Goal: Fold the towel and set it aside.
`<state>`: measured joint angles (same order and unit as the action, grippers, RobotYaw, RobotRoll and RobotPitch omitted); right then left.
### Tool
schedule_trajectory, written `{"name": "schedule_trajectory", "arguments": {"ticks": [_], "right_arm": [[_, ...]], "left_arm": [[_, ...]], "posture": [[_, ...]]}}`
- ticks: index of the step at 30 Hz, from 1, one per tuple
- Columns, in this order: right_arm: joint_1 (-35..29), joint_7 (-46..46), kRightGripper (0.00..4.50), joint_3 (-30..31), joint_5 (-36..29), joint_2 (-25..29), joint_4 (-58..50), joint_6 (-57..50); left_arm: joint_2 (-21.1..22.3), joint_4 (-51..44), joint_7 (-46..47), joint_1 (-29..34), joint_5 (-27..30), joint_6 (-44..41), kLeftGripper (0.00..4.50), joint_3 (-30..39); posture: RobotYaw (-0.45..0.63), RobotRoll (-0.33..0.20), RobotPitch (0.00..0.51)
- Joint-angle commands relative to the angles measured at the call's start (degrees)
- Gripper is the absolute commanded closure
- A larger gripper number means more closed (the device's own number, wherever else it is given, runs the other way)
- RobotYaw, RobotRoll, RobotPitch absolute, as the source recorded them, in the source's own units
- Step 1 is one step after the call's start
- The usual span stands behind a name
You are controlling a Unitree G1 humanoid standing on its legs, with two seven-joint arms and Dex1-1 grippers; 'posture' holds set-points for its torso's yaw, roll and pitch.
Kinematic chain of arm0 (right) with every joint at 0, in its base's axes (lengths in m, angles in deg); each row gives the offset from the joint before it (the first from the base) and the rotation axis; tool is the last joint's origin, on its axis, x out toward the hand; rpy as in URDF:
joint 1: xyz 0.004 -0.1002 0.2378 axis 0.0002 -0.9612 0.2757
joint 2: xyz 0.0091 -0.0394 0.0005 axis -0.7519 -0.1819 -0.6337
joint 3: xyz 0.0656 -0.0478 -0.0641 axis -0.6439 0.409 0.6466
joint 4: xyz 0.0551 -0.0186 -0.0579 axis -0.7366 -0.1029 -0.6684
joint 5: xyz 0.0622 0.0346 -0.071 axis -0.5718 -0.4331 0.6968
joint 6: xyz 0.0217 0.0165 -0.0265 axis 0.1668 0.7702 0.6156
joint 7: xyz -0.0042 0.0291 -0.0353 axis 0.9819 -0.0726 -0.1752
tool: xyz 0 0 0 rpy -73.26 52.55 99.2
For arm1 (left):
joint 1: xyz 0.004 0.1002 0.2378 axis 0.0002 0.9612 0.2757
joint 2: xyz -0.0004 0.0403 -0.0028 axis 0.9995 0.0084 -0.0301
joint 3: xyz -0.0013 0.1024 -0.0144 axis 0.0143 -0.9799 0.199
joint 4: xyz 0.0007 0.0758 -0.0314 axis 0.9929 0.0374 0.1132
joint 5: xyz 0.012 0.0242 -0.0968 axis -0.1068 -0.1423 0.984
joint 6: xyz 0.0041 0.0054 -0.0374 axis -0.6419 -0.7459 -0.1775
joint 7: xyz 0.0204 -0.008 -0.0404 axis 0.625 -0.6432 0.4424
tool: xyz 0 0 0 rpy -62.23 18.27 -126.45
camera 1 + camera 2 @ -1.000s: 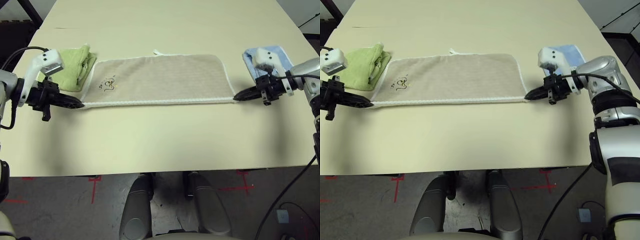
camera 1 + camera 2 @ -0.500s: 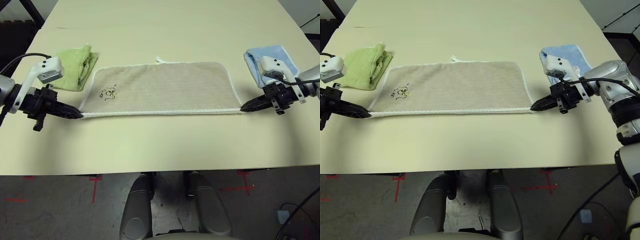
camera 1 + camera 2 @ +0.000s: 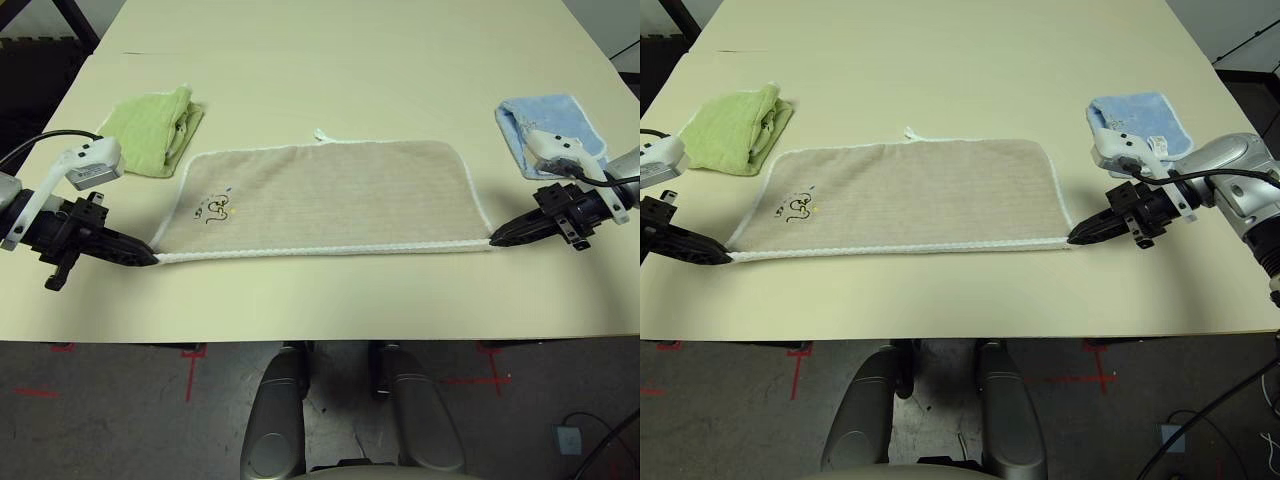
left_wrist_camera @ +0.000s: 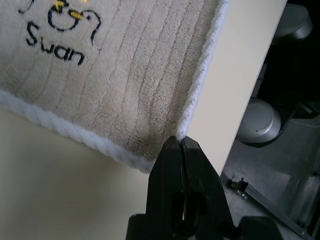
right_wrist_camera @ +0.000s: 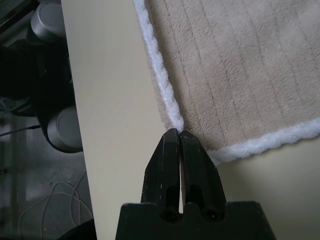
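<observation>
Both end effectors, the left end effector (image 3: 148,260) and right end effector (image 3: 497,240), are pinched shut on the near corners of the towel (image 3: 330,195), spread flat on the desk (image 3: 330,70), a soft, light, limp cloth best gripped at its white-edged corners.

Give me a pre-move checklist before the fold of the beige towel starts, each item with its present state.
1. Left gripper shut on the near left corner of the beige Swan towel: ok.
2. Right gripper shut on the near right corner: ok.
3. Towel spread flat, near edge stretched straight between the grippers: ok.
4. Lime-green towel apart from the beige towel's far left corner: ok, though close.
5. Light blue towel apart from the beige towel: ok.
6. Depth of fabric inside each pinch: cannot tell.
</observation>
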<state>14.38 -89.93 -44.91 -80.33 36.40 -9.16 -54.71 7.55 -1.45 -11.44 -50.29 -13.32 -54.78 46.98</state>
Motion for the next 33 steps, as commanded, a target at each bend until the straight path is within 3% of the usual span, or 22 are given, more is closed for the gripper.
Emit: {"name": "schedule_trajectory", "arguments": {"ticks": [1, 3, 6, 9, 13, 22, 33], "right_arm": [[-0.97, -0.13, 4.50, 1.70, -0.80, 1.95, -0.94, 0.20], [-1.25, -0.13, 4.50, 1.90, -1.09, 2.11, -1.26, 0.14], [-1.00, -0.13, 4.50, 0.50, -0.97, 0.73, 0.45, -0.27], [0.83, -0.13, 4.50, -3.94, 0.21, -3.23, 6.21, -0.99], [4.97, -0.13, 4.50, -10.92, 3.90, -8.80, 16.00, -0.50], [11.31, 3.90, 4.50, -21.02, 13.85, -15.60, 30.07, 5.23], [11.51, 17.57, 4.50, -27.96, 22.57, -21.19, 34.95, 17.02]], "left_arm": [[1.75, -1.15, -0.11, 0.67, 0.52, -0.73, 4.47, -1.27], [1.18, -0.69, -0.11, 0.51, -0.07, -0.56, 4.47, -1.09], [-4.87, 6.42, -0.11, -2.11, -5.88, 1.72, 4.47, 2.20], [-11.44, 13.94, 0.64, -6.21, -10.83, 2.98, 4.47, 6.83], [-16.23, 20.29, 1.28, -10.61, -16.06, 4.80, 4.47, 11.05], [-19.92, 29.24, 1.02, -15.84, -25.07, 8.58, 4.47, 16.45], [-25.65, 36.94, 13.77, -18.04, -30.88, 14.56, 4.47, 23.01]], "posture": [[-0.05, 0.000, 0.268], [-0.05, 0.000, 0.267], [-0.05, 0.000, 0.266], [-0.04, 0.000, 0.264], [-0.04, 0.000, 0.263], [-0.04, 0.000, 0.262], [-0.04, 0.000, 0.266]]}}
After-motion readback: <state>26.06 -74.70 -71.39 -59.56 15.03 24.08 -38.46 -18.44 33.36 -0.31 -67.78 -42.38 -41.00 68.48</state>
